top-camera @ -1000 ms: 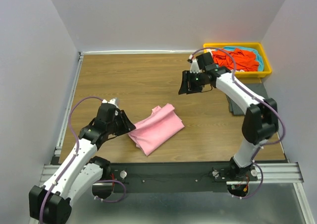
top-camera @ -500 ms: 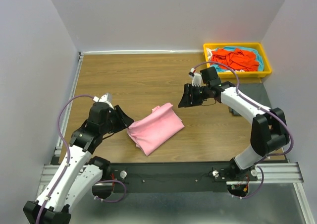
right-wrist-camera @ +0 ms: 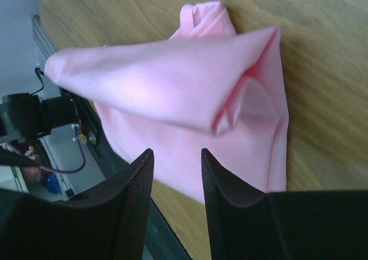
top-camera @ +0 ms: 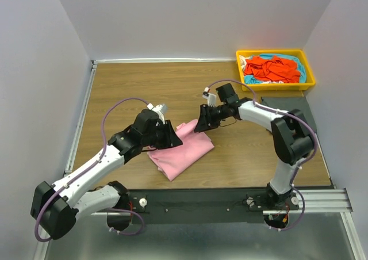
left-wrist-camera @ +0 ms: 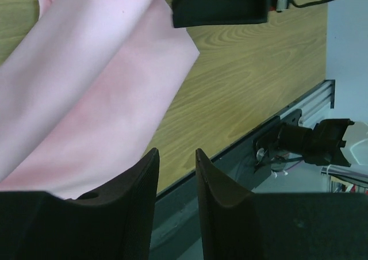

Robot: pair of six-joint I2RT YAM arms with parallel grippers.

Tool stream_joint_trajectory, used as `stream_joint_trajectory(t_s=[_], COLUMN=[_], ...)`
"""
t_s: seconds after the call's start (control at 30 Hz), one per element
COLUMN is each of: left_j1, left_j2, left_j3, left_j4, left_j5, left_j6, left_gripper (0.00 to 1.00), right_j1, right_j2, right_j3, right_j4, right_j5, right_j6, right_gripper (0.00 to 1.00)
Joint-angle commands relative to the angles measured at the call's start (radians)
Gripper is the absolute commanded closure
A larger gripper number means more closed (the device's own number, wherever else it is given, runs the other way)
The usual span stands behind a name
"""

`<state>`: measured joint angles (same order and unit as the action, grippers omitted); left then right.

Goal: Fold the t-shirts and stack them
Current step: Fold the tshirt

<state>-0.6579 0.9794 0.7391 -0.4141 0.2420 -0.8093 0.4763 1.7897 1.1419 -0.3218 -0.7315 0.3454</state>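
The left arm reaches from its base at the near left corner up and to the right, forearm low over the desk (top-camera: pixel 144 81), with the left tool (top-camera: pixel 168 136) pointing right over the middle of the light pink t-shirt (top-camera: pixel 185 152). The right arm rises from its base at the near right, bends at the elbow and stretches left towards the middle of the desk, so that the right tool (top-camera: pixel 202 125) points down and left at the shirt's far corner. The two tools face each other across the far edge of the shirt, close together but apart. In the left wrist view the left tool's fingers (left-wrist-camera: pixel 144 179) stand a narrow way apart with nothing between them, and the pink cloth lies just beyond their tips. In the right wrist view the right tool's fingers (right-wrist-camera: pixel 221 182) are likewise narrowly parted and hold nothing; the shirt lies just past them, its upper layer raised in a loose fold. The pink shirt itself lies folded at the near middle of the desk. The orange-red t-shirt (top-camera: pixel 270 69) lies crumpled on the turquoise t-shirt (top-camera: pixel 298 64) in the yellow tray (top-camera: pixel 270 52) at the far right corner, well apart from both tools. A dark grey t-shirt (top-camera: pixel 292 104) lies flat by the right edge, just near of the tray.
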Motion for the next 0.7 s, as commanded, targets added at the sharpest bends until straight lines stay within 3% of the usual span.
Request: stream_joint_trajectory(t_s=[0.0, 0.33, 0.43, 0.67], left_j1=[-0.012, -0.020, -0.006, 0.148], left_j2=[0.059, 0.146, 0.147, 0.062], left_j3=[0.028, -0.039, -0.063, -0.255], left_j4=[0.075, 0.138, 0.175, 0.256], left_j5=[0.013, -0.021, -0.055, -0.055], left_j6=[0.030, -0.022, -0.056, -0.194], left_gripper=[0.60, 0.60, 0.64, 0.72], right_j1=[0.047, 0.133, 0.139, 0.111], right_j2=[0.107, 0.345, 0.326, 0.157], right_j3=[0.102, 0.370, 0.357, 0.196], right_j4=[0.066, 0.092, 0.095, 0.096], right_j5=[-0.028, -0.014, -0.014, 0.004], right_j6=[0.018, 0.070, 0.072, 0.069], right_gripper=[0.55, 0.55, 0.55, 0.55])
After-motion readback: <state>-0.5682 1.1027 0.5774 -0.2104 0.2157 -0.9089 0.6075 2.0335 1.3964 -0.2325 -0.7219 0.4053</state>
